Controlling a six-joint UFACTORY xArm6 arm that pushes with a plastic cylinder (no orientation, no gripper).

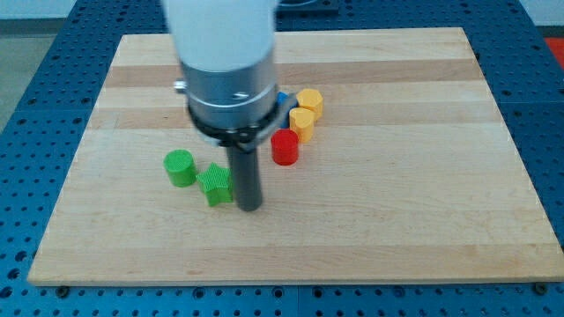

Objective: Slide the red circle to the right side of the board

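Note:
The red circle (285,147) stands near the middle of the wooden board (397,194). My tip (250,208) rests on the board below and to the left of the red circle, a short gap away. The tip sits right beside the green star (215,184), on its right. A green circle (180,167) lies further left. Two yellow blocks (309,102) (302,123) stand just above and right of the red circle. A blue block (284,99) peeks out from behind the arm body.
The arm's white and grey body (225,62) covers the board's upper middle and hides part of the blue block. A blue perforated table (26,106) surrounds the board.

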